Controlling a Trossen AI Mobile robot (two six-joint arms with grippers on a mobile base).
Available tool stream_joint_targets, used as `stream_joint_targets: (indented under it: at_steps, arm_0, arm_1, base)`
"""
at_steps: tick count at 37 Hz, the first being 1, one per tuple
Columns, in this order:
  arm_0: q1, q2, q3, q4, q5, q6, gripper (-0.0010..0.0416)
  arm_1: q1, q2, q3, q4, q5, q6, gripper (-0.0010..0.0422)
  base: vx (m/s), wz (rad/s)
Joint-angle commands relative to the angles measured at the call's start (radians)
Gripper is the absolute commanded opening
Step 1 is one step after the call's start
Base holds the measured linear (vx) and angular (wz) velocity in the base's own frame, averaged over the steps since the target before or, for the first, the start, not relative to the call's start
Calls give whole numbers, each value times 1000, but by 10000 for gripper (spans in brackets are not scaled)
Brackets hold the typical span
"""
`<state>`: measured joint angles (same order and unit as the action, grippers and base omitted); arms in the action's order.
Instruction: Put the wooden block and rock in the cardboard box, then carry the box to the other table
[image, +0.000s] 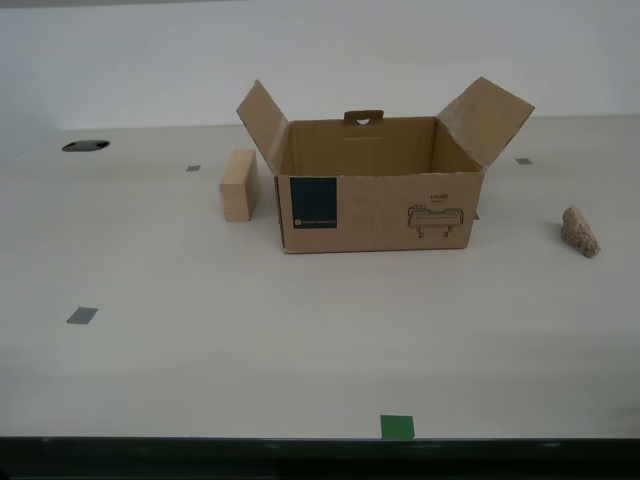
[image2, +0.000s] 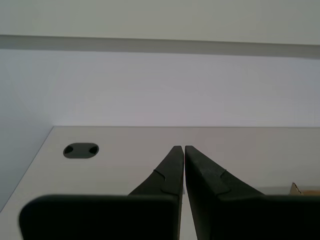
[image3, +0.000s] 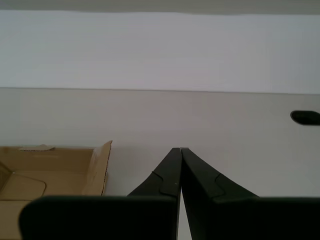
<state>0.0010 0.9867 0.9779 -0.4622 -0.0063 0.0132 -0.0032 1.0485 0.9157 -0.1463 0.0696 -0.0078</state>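
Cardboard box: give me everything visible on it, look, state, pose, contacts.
The brown corrugated cardboard box stands upright and open-topped on the off-white table. Two side flaps splay up and outward; a handle tab with a cut-out rises from the back wall. The front wall carries a dark blue label panel toward the exterior view's left and a printed line drawing toward its right. What shows of the inside looks empty. Nothing touches it but the table; neither gripper is on it.

cardboard box (image: 380, 200) open-topped, flaps splayed; wooden block (image: 239, 185) just beside.
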Motion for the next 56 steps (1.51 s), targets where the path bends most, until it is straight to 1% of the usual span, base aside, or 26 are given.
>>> stream_joint_targets:
  at_steps: [1, 4, 8, 10, 13, 16, 19, 26, 29, 34, 46, 56]
  arm_0:
    - [1, -1, 27, -72, 0, 14, -1]
    - [2, -1, 45, -126, 0, 19, -1]
    - [5, -1, 70, -185, -1, 40, -1]
    - [6, -1, 85, -215, 0, 40, -1]
    - [6, -1, 112, -268, -1, 40, -1]
    - [7, -1, 137, -314, -1, 43, -1]
    - [7, -1, 163, -364, -1, 45, -1]
    - [7, -1, 213, -467, -1, 50, -1]
    - [7, -1, 228, -511, -1, 50, -1]
    - [8, -1, 237, -551, -1, 53, -1]
    - [8, -1, 235, -647, -2, 59, -1]
    - [8, 1, 237, -704, -11, 66, -1]
  arm_1:
    - [0, 0, 53, -87, 3, -9, -1]
    - [0, 0, 92, -144, 3, -11, -1]
    - [-5, 0, 135, -207, 9, -11, -1]
    - [-5, 2, 154, -236, 31, -22, -1]
    - [-5, 14, 182, -269, 81, -62, -1]
    - [-6, 23, 202, -293, 100, -84, -1]
    - [-15, 37, 224, -319, 101, -95, -1]
    - [-47, 116, 299, -429, 101, -96, -1]
    - [-74, 153, 333, -476, 101, -89, -1]
    - [-126, 218, 383, -520, 101, -77, -1]
    - [-244, 357, 457, -563, 100, -74, -1]
    - [-303, 464, 477, -572, 100, -74, 0]
  base:
    - [0, 0]
    - [0, 0]
    - [0, 0]
    - [0, 0]
    - [0, 0]
    - [0, 0]
    - [0, 0]
    - [0, 0]
    - [0, 0]
    - [0, 0]
    - [0, 0]
    - [0, 0]
